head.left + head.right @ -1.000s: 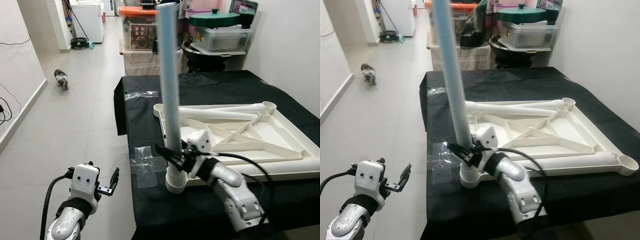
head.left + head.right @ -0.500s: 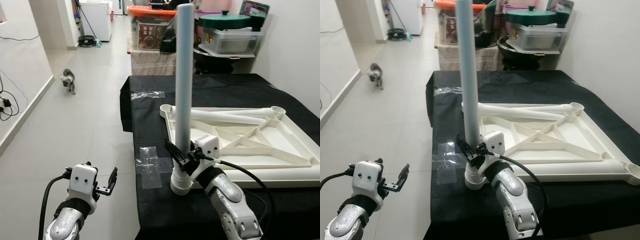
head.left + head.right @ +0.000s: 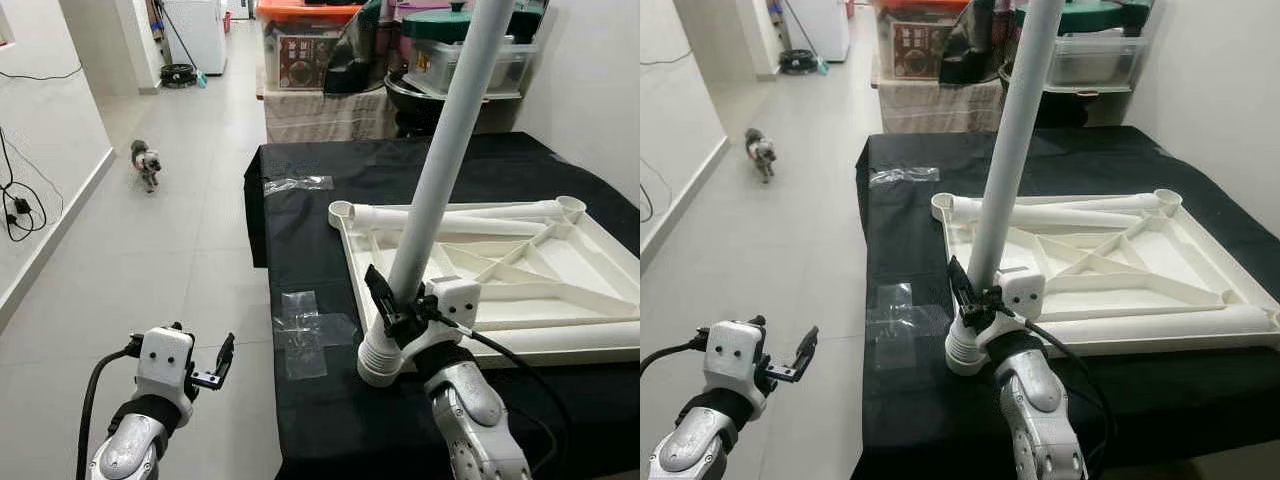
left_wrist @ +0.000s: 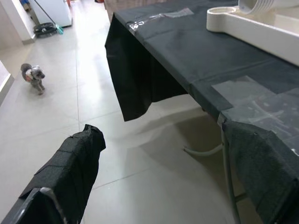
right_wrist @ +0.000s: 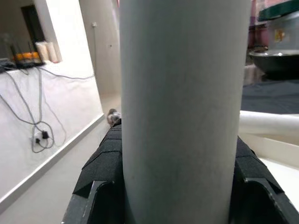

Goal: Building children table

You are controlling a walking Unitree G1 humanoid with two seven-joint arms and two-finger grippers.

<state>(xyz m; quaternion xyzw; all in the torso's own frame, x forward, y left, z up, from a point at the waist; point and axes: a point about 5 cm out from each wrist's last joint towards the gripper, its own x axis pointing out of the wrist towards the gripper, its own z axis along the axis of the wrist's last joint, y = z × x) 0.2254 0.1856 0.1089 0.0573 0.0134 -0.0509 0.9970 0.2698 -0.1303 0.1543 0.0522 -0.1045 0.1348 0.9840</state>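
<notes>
the right wrist view is showing the black fingers squeezing both sides of the white leg. the right gripper is gripping it low, tilted, at the tabletop corner. the left gripper is hanging open beside the black table. a small dog is standing far off.

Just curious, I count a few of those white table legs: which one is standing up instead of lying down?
The table leg gripped by the right gripper, its ribbed end at the upturned tabletop's near corner. It leans upward; the others lie flat along the tabletop's edges.
</notes>
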